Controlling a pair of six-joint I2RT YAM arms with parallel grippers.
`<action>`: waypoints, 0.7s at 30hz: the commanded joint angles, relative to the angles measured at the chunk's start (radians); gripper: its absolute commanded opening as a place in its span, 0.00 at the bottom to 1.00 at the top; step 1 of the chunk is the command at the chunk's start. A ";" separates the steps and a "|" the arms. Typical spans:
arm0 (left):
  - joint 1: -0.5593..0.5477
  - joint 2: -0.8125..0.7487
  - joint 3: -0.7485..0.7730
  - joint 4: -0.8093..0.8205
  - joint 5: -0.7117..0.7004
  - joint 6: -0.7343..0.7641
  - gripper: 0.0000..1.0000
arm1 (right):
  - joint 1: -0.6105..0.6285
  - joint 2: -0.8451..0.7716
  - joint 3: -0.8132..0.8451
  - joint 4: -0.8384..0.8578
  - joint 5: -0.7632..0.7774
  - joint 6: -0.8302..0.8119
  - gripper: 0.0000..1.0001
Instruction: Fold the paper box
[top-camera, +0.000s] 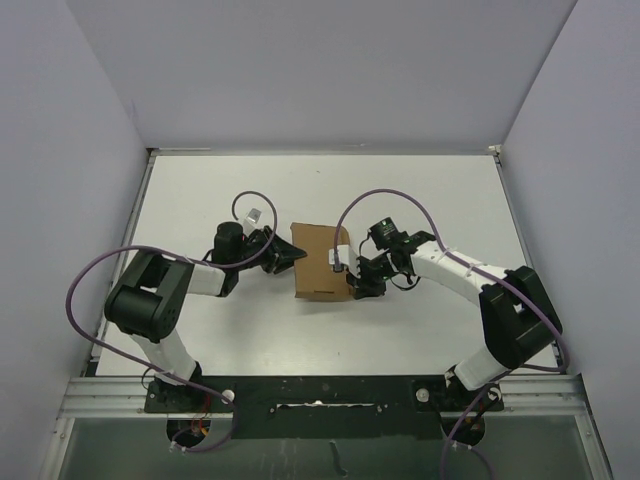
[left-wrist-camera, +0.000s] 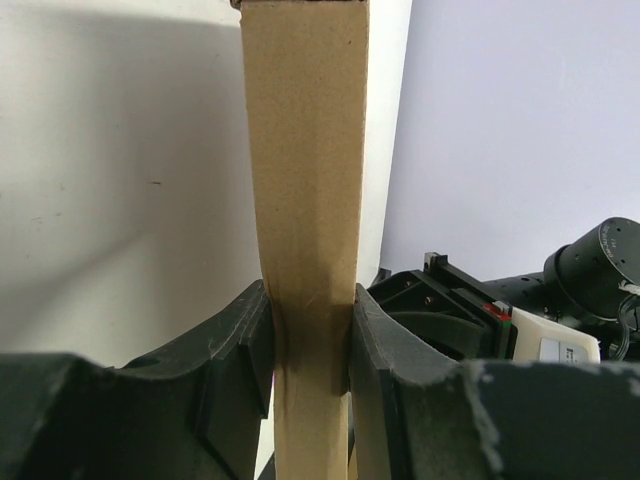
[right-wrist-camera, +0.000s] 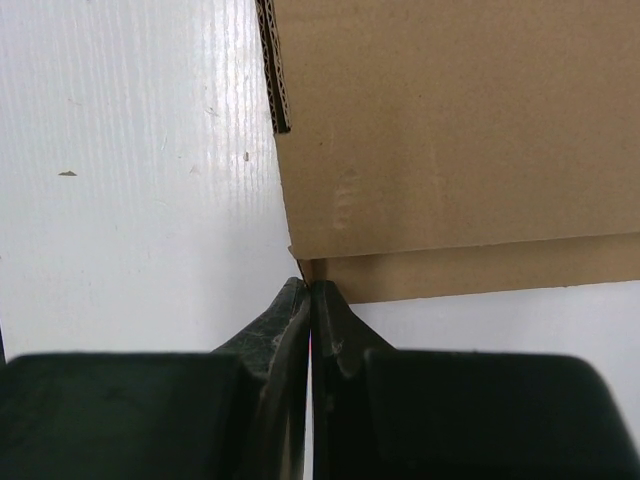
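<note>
The paper box (top-camera: 320, 262), a plain brown, thin rectangular piece of creased cardboard, rests on the white table (top-camera: 430, 200) between the two arms. The black two-finger left gripper (left-wrist-camera: 310, 335) is closed part-way on the box's left edge, and the cardboard is visibly pinched in at the pads. The black right gripper (right-wrist-camera: 310, 298) is closed to a thin gap, with its tips gripping a corner of the lower cardboard layer. A thin edge of cardboard goes in between them.

If the clamp is tightened or the edge is pulled, the cardboard could be creased off its score line. The right tips could slip off the corner, or the box could be twisted, since it is held on both sides.

The dent at the pads is shown only by the left wrist view. The corrugated cut edge and the two stacked layers are shown only by the right wrist view. The placing of both arms about the box is given only from above, where the jaws are too small to be judged.
</note>
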 joint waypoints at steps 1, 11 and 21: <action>-0.003 0.019 0.004 0.136 0.067 -0.039 0.07 | 0.011 0.019 0.035 0.038 0.004 0.002 0.00; 0.010 0.032 -0.010 0.173 0.084 -0.051 0.07 | 0.009 0.022 0.038 0.036 -0.009 0.012 0.00; 0.015 -0.013 0.023 -0.006 0.077 0.078 0.07 | 0.003 0.009 0.047 0.021 -0.028 0.011 0.00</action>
